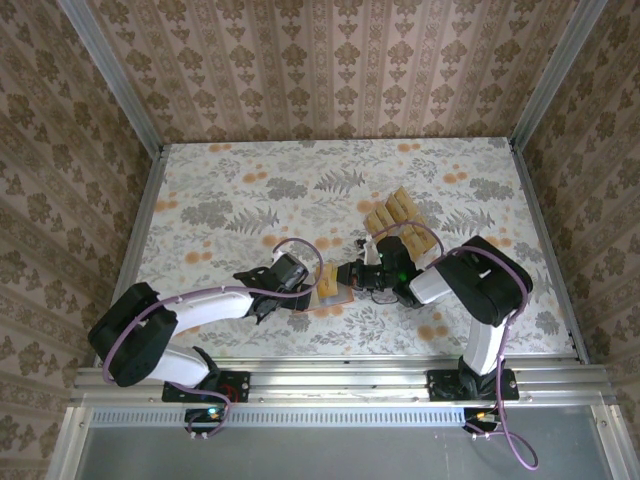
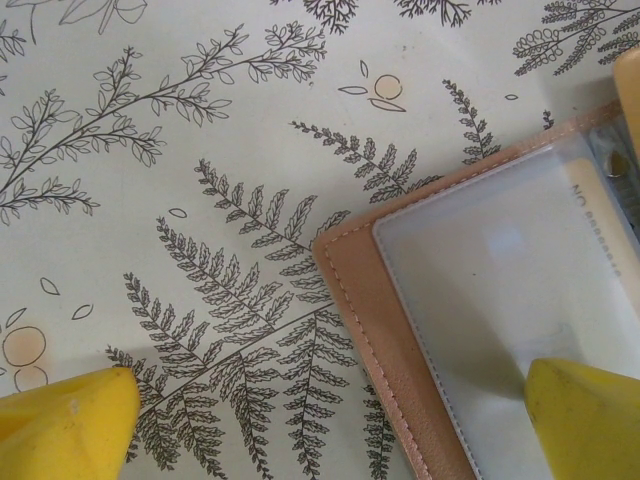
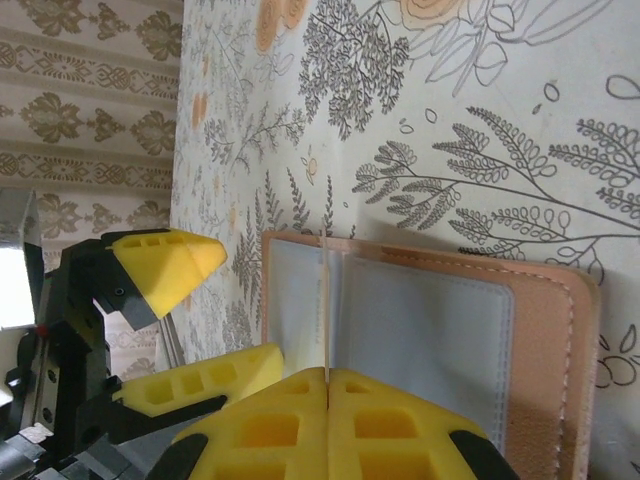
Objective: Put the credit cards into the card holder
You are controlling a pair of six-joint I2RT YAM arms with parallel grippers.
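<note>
Looking down from the top, the wallet lies open on the flowery table, between the left gripper and the right gripper. Loose cards lie in rows just behind.

At the left wrist, the fingers are spread wide, one over the wallet.

At the right wrist, the fingers are pressed together, pinching one thin card on its edge over the wallet.

left claw: spread wide, angled down | right claw: clamped on credit card, reaching leftward
</note>
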